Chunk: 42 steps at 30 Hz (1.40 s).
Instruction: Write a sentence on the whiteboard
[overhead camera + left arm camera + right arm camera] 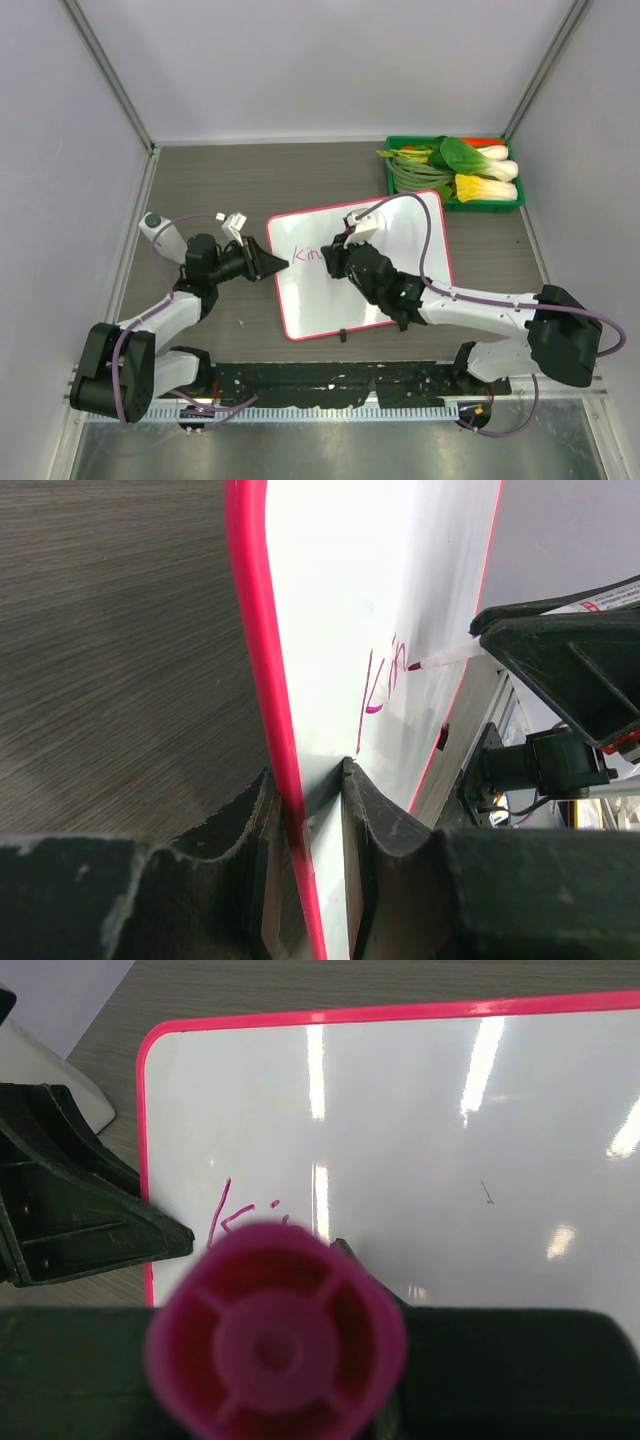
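Marker (275, 1335) clamped in right gripper (335, 258), tip on whiteboard (310, 300).
Left gripper (305, 780) pinches whiteboard's left frame edge; whiteboard lies mid-bench, askew, far right corner near vegetable tray (485, 205). Sentence (385, 680) reads only "Kin", by the left edge.

The left arm (165, 315) bends in from the near left, left fingers (390, 825) clamped on the whiteboard (320, 300) edge, while the right arm (470, 305) stretches leftward, right fingers (560, 670) closed around a marker (275, 1335).
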Each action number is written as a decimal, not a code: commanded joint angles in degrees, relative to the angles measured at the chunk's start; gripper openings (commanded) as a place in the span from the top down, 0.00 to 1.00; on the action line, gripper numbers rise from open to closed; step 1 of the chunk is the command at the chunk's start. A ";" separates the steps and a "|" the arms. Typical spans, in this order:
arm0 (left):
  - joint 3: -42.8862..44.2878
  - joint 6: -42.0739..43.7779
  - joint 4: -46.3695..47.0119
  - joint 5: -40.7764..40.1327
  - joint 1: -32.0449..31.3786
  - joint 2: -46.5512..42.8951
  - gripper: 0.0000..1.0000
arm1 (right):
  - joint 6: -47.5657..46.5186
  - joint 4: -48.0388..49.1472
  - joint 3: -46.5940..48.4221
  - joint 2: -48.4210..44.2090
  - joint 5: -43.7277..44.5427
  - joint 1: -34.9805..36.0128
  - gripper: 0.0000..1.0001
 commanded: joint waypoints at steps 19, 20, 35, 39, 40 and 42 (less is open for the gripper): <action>-0.83 3.24 -0.06 0.46 -1.28 0.59 1.00 | 3.55 1.77 2.08 0.12 -2.69 -4.38 0.99; -0.83 3.33 -0.06 0.46 -1.28 0.76 1.00 | 3.55 2.21 1.72 -0.14 -2.60 -4.38 0.99; -0.74 3.33 -0.14 0.46 -1.28 0.76 1.00 | 3.20 0.90 0.40 0.03 -5.24 -4.38 0.99; -0.83 3.42 -0.14 0.46 -1.28 0.76 1.00 | 3.55 0.90 -0.56 -0.49 -5.68 -4.38 0.99; -0.83 3.42 -0.14 0.46 -1.28 0.85 1.00 | 3.55 0.90 -0.83 -0.41 -5.94 -4.38 0.99; -0.83 3.42 -0.14 0.46 -1.28 0.76 1.00 | 3.55 0.81 -1.27 -0.58 -5.94 -4.38 0.99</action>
